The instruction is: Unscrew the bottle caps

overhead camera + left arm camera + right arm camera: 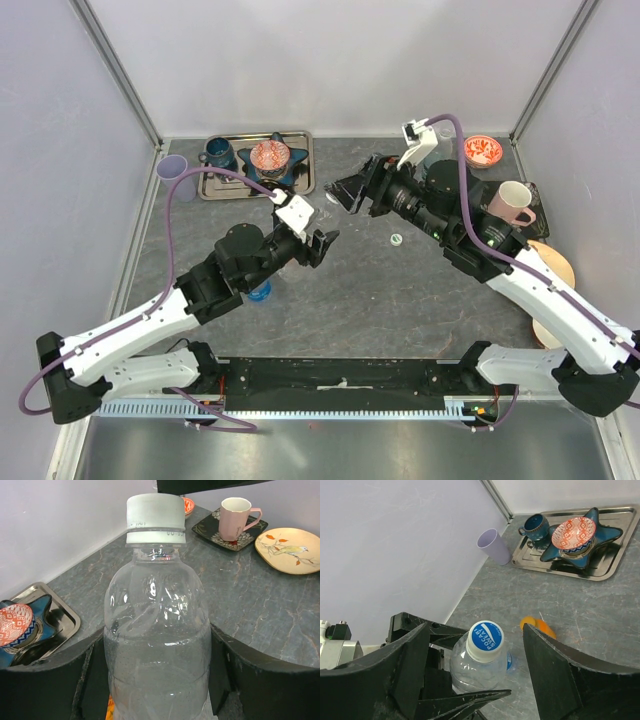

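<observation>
Around the clear bottle, the left hand is clamped to brace it, its white-and-blue cap facing the open right hand.

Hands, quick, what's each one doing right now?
Left hand: closed on the clear bottle.
Right hand: open, holding nothing.

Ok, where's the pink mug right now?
In the top view the pink mug sits back right, on a dark patterned saucer, between the red bowl and the bird plate.
</observation>
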Controlling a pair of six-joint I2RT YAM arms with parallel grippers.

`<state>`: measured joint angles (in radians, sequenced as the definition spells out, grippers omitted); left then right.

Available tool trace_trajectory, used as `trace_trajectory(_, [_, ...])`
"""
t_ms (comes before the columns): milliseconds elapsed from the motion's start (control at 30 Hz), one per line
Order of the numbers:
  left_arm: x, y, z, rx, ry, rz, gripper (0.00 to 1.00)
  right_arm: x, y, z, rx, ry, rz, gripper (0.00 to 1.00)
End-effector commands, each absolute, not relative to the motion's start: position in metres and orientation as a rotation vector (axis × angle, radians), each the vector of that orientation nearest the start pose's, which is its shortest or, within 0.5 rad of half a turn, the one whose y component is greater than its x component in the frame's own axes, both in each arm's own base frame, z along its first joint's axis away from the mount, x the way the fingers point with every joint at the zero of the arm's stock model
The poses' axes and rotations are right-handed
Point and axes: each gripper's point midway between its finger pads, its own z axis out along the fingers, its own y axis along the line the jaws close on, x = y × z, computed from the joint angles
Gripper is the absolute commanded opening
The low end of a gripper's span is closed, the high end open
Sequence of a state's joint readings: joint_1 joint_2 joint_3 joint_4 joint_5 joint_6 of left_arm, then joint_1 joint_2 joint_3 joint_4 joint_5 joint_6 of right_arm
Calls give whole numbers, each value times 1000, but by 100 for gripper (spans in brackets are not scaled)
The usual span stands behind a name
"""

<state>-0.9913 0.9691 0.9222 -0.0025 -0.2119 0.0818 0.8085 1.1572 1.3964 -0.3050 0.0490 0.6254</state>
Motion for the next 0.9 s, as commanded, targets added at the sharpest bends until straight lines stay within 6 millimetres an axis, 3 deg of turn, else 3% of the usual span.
trace_trajectory(0, [238, -277, 336, 677, 1449, -468, 33, 255, 300, 423, -125, 1728, 1077, 80])
trace_trajectory(333, [236, -280, 336, 685, 1444, -458, 33, 264, 303, 410, -120, 1757, 1037, 68])
trace_trajectory(633, [236, -279, 334, 685, 1447, -454, 33, 263, 301, 408, -127, 1755, 1029, 45])
trace_trajectory(733, [236, -279, 336, 680, 1445, -456, 33, 261, 301, 406, -136, 1757, 1034, 33])
trace_trajectory(867, [233, -279, 341, 676, 1429, -480, 33, 255, 304, 406, -189, 1746, 1052, 0])
